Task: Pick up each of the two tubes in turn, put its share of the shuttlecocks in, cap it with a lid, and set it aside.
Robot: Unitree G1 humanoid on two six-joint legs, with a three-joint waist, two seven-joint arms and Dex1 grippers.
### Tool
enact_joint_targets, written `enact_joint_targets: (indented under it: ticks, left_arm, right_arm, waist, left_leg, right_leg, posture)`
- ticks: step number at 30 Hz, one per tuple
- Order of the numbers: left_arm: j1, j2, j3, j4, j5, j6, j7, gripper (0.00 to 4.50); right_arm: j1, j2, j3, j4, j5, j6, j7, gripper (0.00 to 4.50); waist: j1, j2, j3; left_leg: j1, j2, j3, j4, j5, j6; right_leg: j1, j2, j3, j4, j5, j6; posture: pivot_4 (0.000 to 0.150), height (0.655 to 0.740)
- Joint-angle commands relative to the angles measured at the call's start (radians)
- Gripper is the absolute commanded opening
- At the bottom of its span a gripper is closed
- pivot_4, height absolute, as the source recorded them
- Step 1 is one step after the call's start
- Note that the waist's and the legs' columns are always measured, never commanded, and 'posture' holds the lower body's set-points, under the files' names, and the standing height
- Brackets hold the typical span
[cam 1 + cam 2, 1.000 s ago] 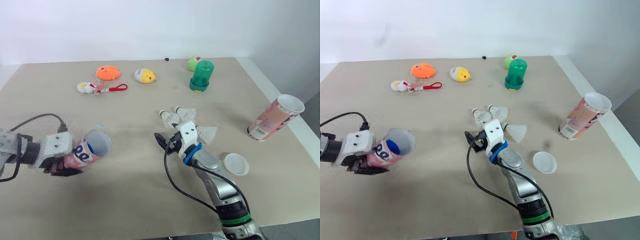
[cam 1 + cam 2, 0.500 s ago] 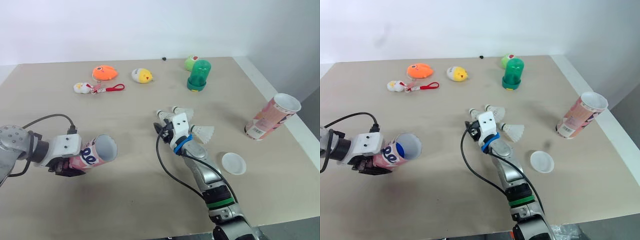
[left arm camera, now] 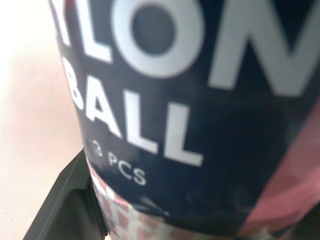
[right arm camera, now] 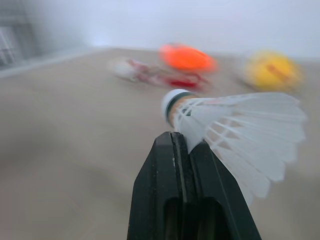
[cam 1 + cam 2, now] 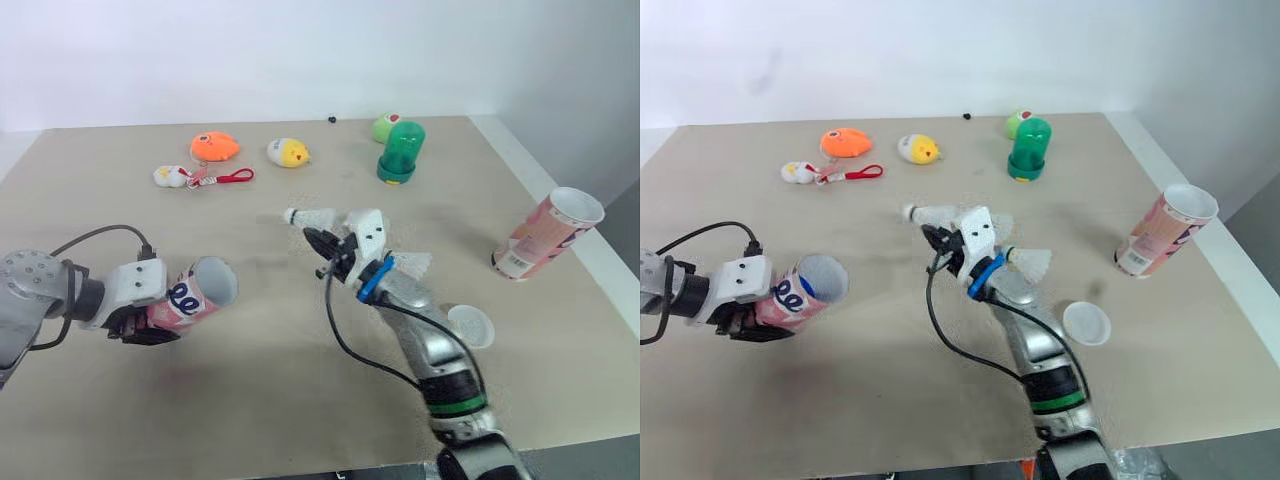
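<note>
Shuttlecock (image 5: 312,217) is off the table (image 5: 260,400) now, pinched by its feather skirt just behind the cork between the fingers of the right gripper (image 5: 320,241). Half a second ago that gripper was down among the shuttlecocks on the table; it has since risen and swung to the robot's left, toward the tube (image 5: 190,298). In the right wrist view the fingers (image 4: 165,165) press together on the feathers, with the cork pointing away from the wrist.

The tube lies on its side in the left gripper (image 5: 155,328), which is clamped around its lower half, the mouth facing the right arm. It sits about where it did before. The left wrist view shows its navy label with white letters close up.

Two more shuttlecocks (image 5: 1033,262) rest on the table behind the right wrist. A white lid (image 5: 472,326) lies to the right of that arm. The second tube (image 5: 548,235) stands tilted near the table's right edge, uncapped and unmoved.

At the far side of the beige table are an orange toy (image 5: 215,146), a yellow toy (image 5: 288,152), a white toy (image 5: 172,176) with a red strap, a green dome (image 5: 402,150) and a green ball (image 5: 384,126) behind it. A plain white wall (image 5: 300,50) rises beyond.
</note>
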Motion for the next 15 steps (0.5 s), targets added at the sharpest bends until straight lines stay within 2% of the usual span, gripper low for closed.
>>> enact_joint_targets:
  ticks: [1, 4, 10, 13, 14, 15]
  left_arm:
    - [-0.017, -0.026, -0.032, 0.024, 0.017, 0.016, 0.021, 3.02]
    - [-0.038, -0.043, -0.047, 0.048, 0.030, 0.008, 0.014, 3.02]
    - [-0.084, -0.082, -0.079, 0.073, 0.046, -0.003, 0.003, 3.02]
    - [-0.086, -0.091, -0.081, 0.072, 0.049, -0.003, -0.001, 3.02]
    - [-0.084, -0.093, -0.082, 0.072, 0.052, -0.005, -0.001, 3.02]
    - [-0.082, -0.094, -0.081, 0.072, 0.054, -0.007, -0.002, 3.02]
  right_arm:
    - [-0.044, -0.093, 0.044, -0.155, 0.124, 0.102, 0.197, 0.08]
    - [-0.105, -0.125, 0.119, -0.121, 0.069, 0.098, 0.249, 0.08]
    - [-0.255, -0.033, 0.242, 0.069, -0.081, -0.014, 0.262, 0.08]
    - [-0.287, 0.019, 0.247, 0.084, -0.078, 0.000, 0.257, 0.08]
    - [-0.287, 0.033, 0.234, 0.076, -0.061, 0.019, 0.253, 0.70]
    - [-0.281, 0.046, 0.216, 0.062, -0.035, 0.043, 0.246, 0.95]
  waist:
    - [0.001, 0.000, -0.001]
    - [0.001, 0.001, -0.001]
    - [0.002, 0.001, -0.001]
    - [0.011, 0.001, -0.001]
    - [0.014, 0.001, -0.002]
    - [0.015, 0.001, -0.002]
  left_leg:
    - [0.001, 0.000, 0.000, 0.000, 0.000, 0.000]
    - [0.002, 0.000, 0.000, 0.000, 0.002, 0.003]
    - [0.003, 0.000, 0.001, 0.000, 0.007, 0.009]
    - [0.001, 0.000, 0.001, 0.000, 0.008, 0.009]
    - [0.001, -0.001, 0.002, 0.000, 0.008, 0.009]
    - [0.000, -0.001, 0.002, 0.000, 0.008, 0.009]
  right_leg:
    - [0.001, 0.000, 0.000, 0.000, -0.001, -0.002]
    - [0.001, 0.001, 0.000, 0.000, 0.000, -0.005]
    - [0.001, 0.001, 0.000, 0.001, 0.004, -0.005]
    - [0.001, 0.001, 0.001, 0.001, 0.005, -0.005]
    - [0.000, 0.001, 0.002, 0.000, 0.005, -0.005]
    - [0.000, 0.001, 0.002, 0.000, 0.004, -0.005]
  posture:
    - [0.150, 0.7400]
    - [0.150, 0.7400]
    - [0.150, 0.7400]
    - [0.150, 0.7400]
    - [0.150, 0.7400]
    - [0.150, 0.7400]
